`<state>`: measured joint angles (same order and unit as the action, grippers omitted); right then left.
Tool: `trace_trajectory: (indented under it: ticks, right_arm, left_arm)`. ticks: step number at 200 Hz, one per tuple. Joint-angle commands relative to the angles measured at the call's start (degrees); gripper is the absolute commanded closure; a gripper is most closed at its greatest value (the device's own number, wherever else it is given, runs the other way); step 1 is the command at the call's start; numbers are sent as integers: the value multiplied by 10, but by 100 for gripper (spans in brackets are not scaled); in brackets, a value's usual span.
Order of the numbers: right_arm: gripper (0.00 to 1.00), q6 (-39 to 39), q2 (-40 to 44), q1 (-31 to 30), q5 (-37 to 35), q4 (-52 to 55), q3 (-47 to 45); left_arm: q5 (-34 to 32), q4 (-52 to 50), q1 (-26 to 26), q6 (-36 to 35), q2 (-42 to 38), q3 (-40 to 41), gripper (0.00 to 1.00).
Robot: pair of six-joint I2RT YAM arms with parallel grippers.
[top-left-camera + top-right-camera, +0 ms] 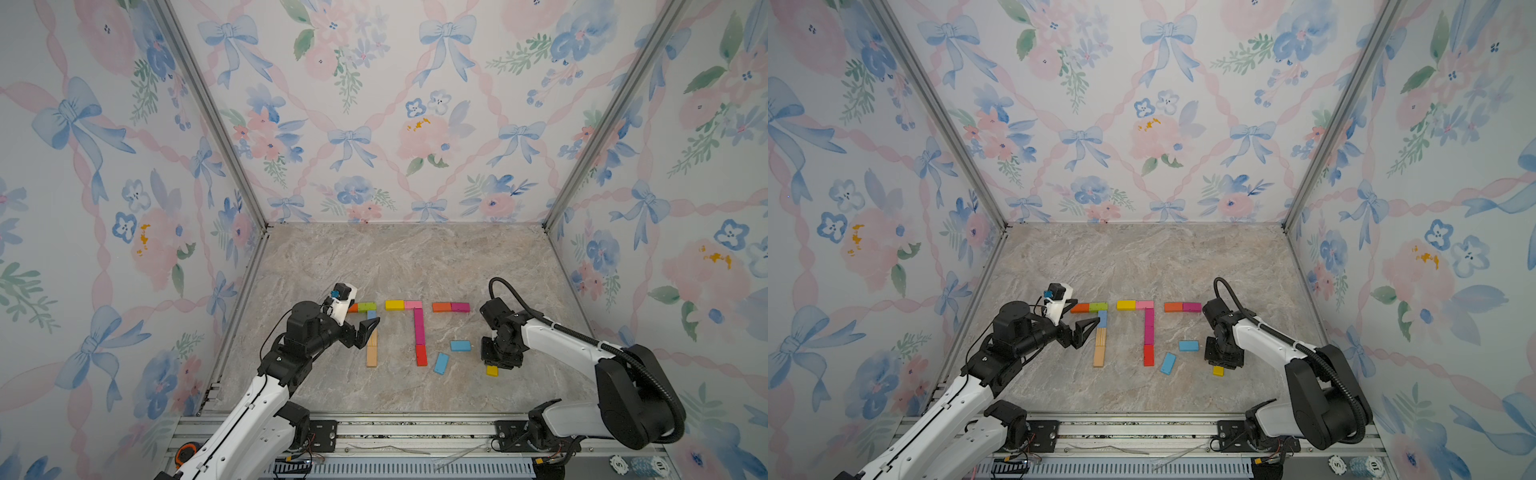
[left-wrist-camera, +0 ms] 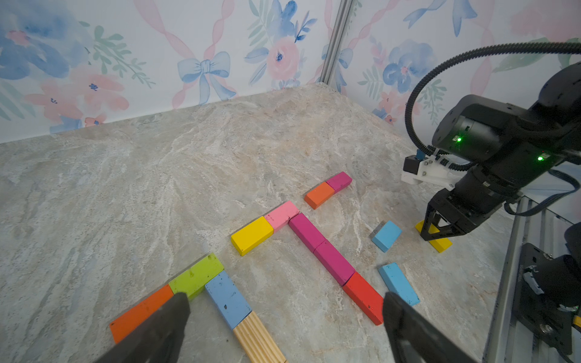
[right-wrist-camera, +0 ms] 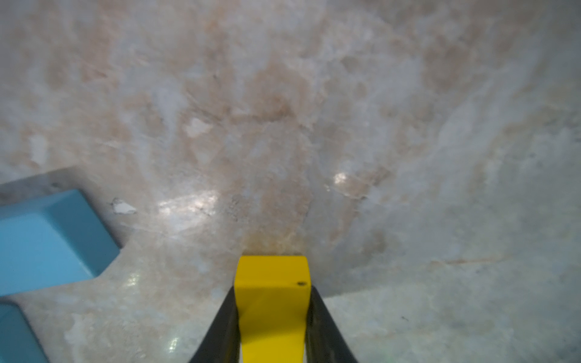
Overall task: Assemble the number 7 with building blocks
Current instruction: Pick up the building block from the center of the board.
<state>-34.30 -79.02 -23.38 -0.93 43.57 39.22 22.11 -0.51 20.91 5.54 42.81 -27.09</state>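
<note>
My right gripper (image 3: 273,290) is shut on a yellow block (image 1: 492,370) low at the table's right front. Two loose light-blue blocks (image 1: 460,345) (image 1: 441,363) lie just left of it. Behind them an orange block (image 1: 441,307) and a magenta block (image 1: 460,307) form a short bar. A full 7 of yellow, pink, magenta and red blocks (image 1: 419,326) lies in the middle. Another 7 of orange, green, blue and wood blocks (image 2: 228,298) lies at the left. My left gripper (image 2: 284,298) hovers open above this one, holding nothing.
Patterned walls close the marble table (image 1: 415,257) on three sides. A metal rail (image 1: 415,428) with both arm bases runs along the front edge. Poker chips (image 1: 636,465) sit beyond it at the right corner.
</note>
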Motion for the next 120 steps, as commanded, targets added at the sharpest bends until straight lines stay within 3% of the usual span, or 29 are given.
trace_trajectory:
  ticks: [1,120]
  right_arm:
    - [73,1,20,-2,-9,-9,-8]
    - [76,40,42,30,15,2,15]
  left_arm:
    - [1,-4,-1,-4,3,8,2]
    - [2,-4,-2,-4,8,8,2]
